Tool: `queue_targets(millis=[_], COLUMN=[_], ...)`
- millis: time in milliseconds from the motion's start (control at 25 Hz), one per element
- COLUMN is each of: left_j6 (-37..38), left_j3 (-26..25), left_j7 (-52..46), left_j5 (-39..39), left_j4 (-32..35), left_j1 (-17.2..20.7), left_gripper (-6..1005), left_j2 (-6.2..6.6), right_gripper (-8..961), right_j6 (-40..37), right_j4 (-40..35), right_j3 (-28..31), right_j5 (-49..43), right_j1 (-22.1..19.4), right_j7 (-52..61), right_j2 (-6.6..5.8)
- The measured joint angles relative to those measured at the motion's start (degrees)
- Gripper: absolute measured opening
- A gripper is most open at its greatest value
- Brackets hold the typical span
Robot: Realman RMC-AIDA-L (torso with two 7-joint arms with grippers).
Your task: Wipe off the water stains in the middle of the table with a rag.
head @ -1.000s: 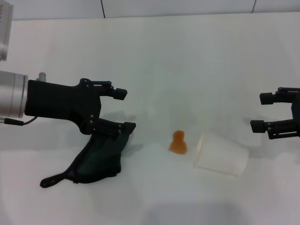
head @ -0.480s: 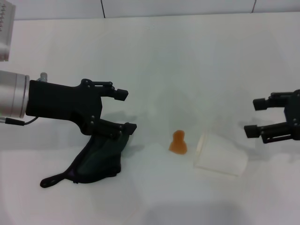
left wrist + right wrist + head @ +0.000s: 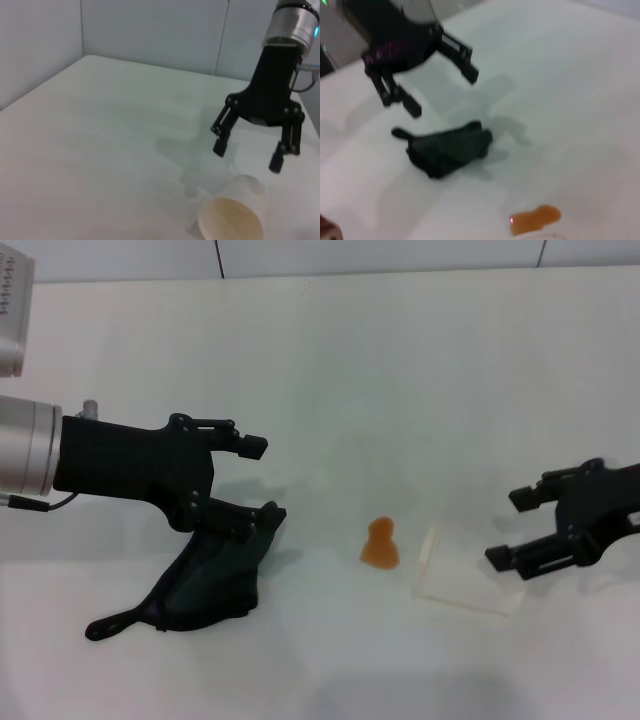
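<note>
White table (image 3: 420, 370) is filling nearly the whole head view, with a grey wall strip running along the top edge. At centre left the left gripper (image 3: 262, 478) is hanging with its jaws spread wide, the lower finger lying over the top of the rag (image 3: 215, 575); whether it is touching the cloth I cannot tell. The rag is lying crumpled at lower left, its thin tail pointing toward the left edge. Just right of centre the stain (image 3: 380, 544) is sitting as a small orange blotch, apart from the rag, and a cup (image 3: 468, 570) is lying on its side just beside it to the right. At the right edge the right gripper (image 3: 508, 528) is reaching in, jaws wide, its lower finger in front of the cup.

From the left wrist, the table is stretching toward grey walls at the top. The right gripper (image 3: 247, 155) is hanging in the upper right, jaws wide, above the cup (image 3: 232, 216), whose open mouth is showing at the bottom edge.

From the right wrist, the left gripper (image 3: 442, 92) is hovering at upper left, jaws wide, over the rag (image 3: 447, 148) at centre left. The stain (image 3: 535, 219) is lying near the bottom edge, right of centre, well apart from the rag.
</note>
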Motion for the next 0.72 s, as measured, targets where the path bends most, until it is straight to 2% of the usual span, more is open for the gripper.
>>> queue_targets(millis=[520,720], left_j6=[0.1,0.1], left_j3=[-0.1,-0.1], left_j7=[0.0,0.0], left_j5=[0.1,0.0], left_j4=[0.0,0.1], left_j1=[-0.1,-0.2], left_gripper=[890,890], left_j2=[-0.13,-0.13], right_gripper=[854,854], right_j6=[2.0,2.3], right_j4=[-6.6,-8.0], right_j3=[-10.2,-12.0], right_j5=[-9.9,-12.2], right_j1=[0.1,0.4], right_j7=[7.6,9.5], right_j2=[0.08,0.09])
